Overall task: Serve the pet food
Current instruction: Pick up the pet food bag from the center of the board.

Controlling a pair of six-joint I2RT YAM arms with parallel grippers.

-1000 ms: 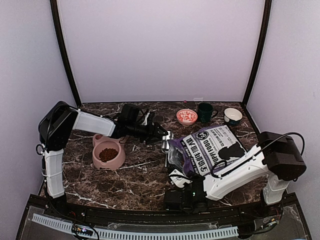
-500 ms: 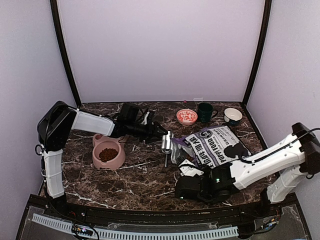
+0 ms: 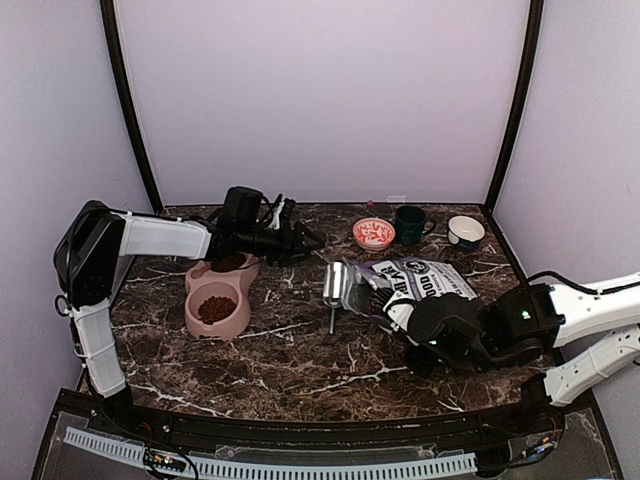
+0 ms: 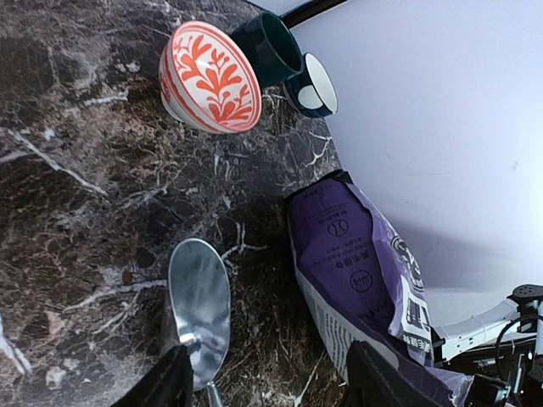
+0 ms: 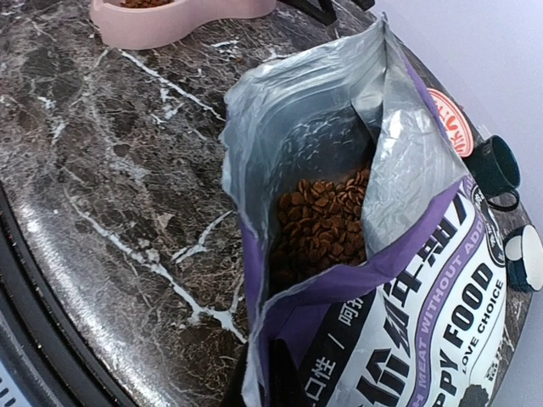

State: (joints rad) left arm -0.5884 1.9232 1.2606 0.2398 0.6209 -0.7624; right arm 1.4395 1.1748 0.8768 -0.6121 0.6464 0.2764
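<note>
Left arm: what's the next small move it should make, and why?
Probably draw back toward its base. The left tool stands open, apart from the metal scoop, which lies empty on the table, and the pink double bowl already holds kibble.

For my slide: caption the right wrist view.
Right gripper grips the open purple bag; kibble heaped inside, pink bowl beyond.

Bag (image 5: 424,339) txt: "PPY FOOD", "LOVE CHOICE" (partial).
</note>
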